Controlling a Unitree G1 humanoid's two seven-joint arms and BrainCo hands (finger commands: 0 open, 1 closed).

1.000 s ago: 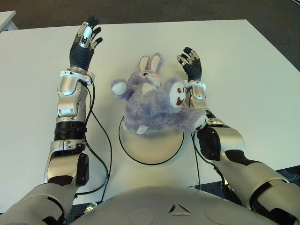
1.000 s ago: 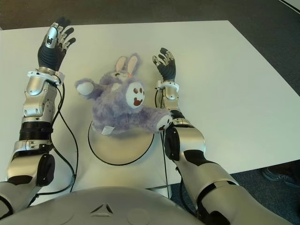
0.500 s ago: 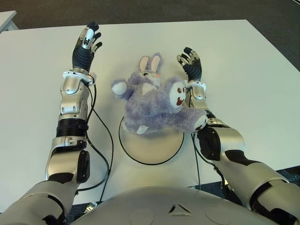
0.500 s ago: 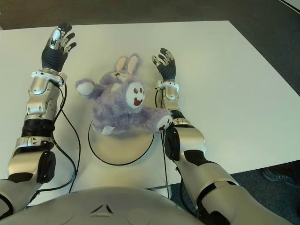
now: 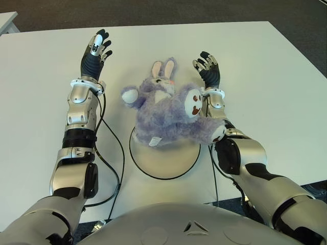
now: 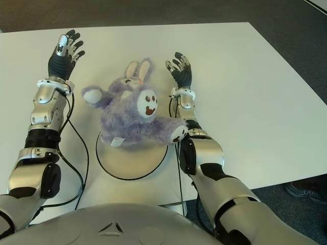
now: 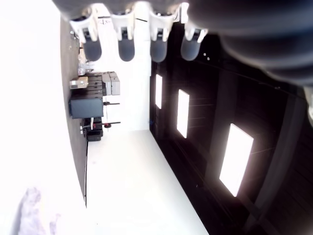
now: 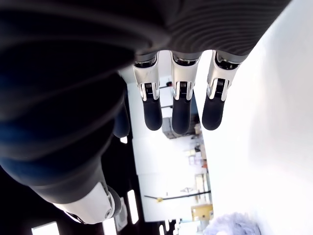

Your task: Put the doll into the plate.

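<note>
A fluffy purple rabbit doll (image 5: 171, 115) lies partly on a round white plate (image 5: 166, 161) between two raised robot hands.

The doll has pale pink-lined ears, white paws with brown pads and a small white tag whose writing is too small to read. Its lower body rests on the plate's far edge, its head and ears over the white table (image 5: 271, 71). The left hand (image 5: 95, 51) is up to the doll's left, the right hand (image 5: 208, 69) just to its right; both have fingers spread and hold nothing.
</note>
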